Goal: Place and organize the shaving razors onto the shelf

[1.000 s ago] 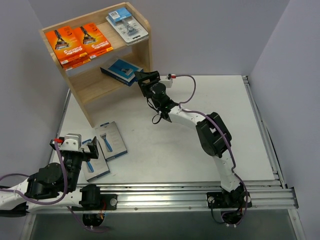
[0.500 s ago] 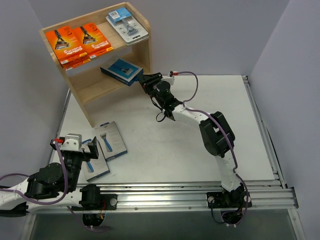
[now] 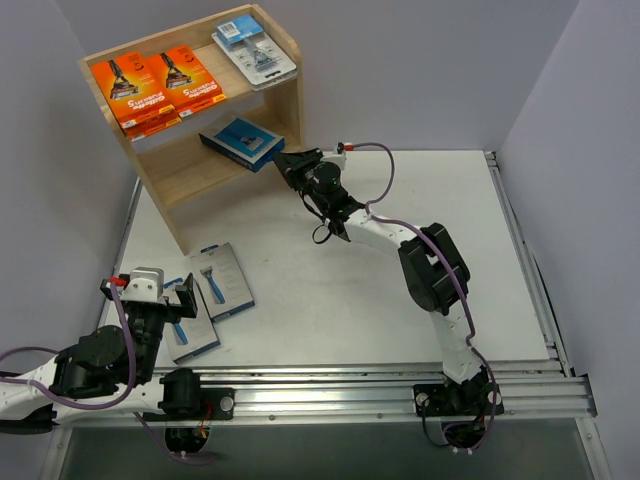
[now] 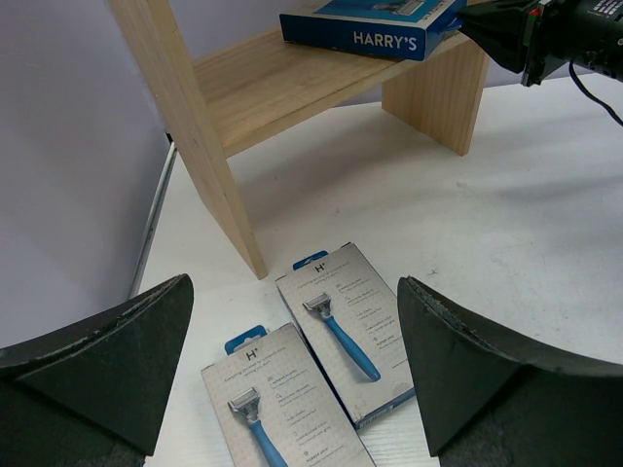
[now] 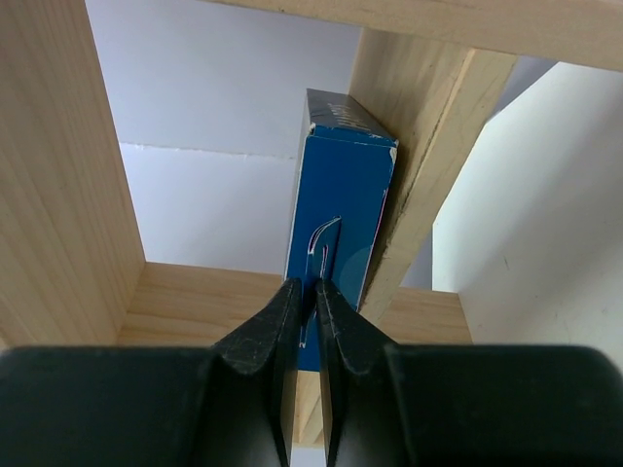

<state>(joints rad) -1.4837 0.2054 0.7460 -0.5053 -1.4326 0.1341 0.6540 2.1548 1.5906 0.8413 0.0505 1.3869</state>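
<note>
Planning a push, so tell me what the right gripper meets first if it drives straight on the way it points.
The blue razor box on the lower board of the shelf. The right gripper, fingers together, points at the box's near end; contact looks immediate, though the exact gap is unclear.

A white table (image 3: 330, 300) edged by a metal rail (image 3: 330, 390), with pale grey walls (image 3: 420, 70) around it

Left wrist cam chops the near grey pack (image 4: 282, 413) off at the bottom edge and the blue box (image 4: 375, 24) at the top. From the right wrist, the fingers (image 5: 261, 336) cover that box's near end, so can't tell if they touch it. Overhead, the print on the orange boxes (image 3: 128, 85) is too tiny to read.
</note>
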